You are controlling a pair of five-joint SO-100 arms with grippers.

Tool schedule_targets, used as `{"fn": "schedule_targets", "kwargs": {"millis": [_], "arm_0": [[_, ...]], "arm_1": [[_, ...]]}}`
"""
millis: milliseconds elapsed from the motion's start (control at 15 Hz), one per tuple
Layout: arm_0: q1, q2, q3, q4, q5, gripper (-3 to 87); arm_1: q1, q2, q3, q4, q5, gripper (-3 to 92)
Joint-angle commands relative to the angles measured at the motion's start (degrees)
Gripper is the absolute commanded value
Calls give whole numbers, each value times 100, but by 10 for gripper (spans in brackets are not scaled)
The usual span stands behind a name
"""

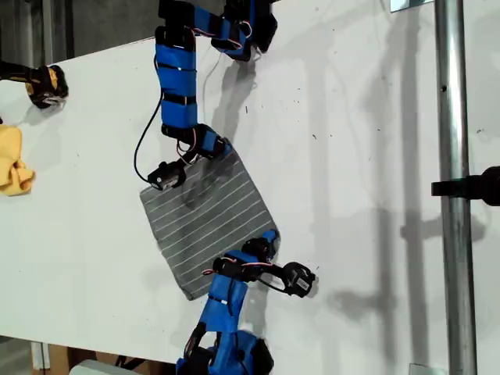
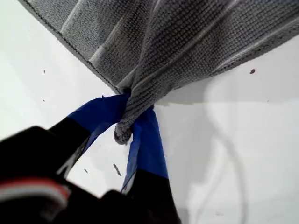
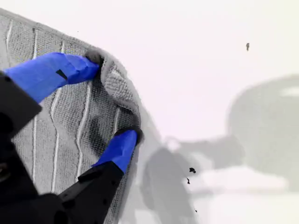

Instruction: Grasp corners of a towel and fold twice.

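The grey towel (image 1: pixel 207 219) with thin white stripes lies flat on the white table (image 1: pixel 351 156), near the middle of the exterior view. My first gripper (image 1: pixel 268 239) (image 2: pixel 132 109) belongs to the arm coming from the exterior view's bottom edge. It is shut on the towel's (image 2: pixel 187 37) corner (image 2: pixel 124 130), which is pinched and drawn up off the table. My second gripper (image 1: pixel 221 150) (image 3: pixel 112 100), on the arm from the top edge, stands open over the opposite-side corner (image 3: pixel 114 79). Its blue fingertips (image 3: pixel 74 67) press on the towel (image 3: pixel 56 121), with a bunched ridge of cloth between them.
A small yellow cloth (image 1: pixel 14 160) and a black-and-yellow object (image 1: pixel 43 84) sit at the exterior view's left edge. A metal pole (image 1: pixel 453 187) with a black clamp (image 1: pixel 476 187) runs down the right side. The table's front edge (image 1: pixel 117 344) lies close below the towel.
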Motion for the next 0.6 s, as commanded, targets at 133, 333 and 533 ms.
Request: {"fn": "schedule_targets", "kwargs": {"millis": [133, 333, 533], "arm_0": [[-185, -97, -325, 88, -26, 159], [-176, -149, -413, 70, 141, -11], [-26, -62, -589, 193, 167, -8]], "arm_1": [[-158, 642, -308, 70, 123, -2], [-149, 800, -246, 88, 123, -2], [-176, 923, -220, 132, 149, -2]]}}
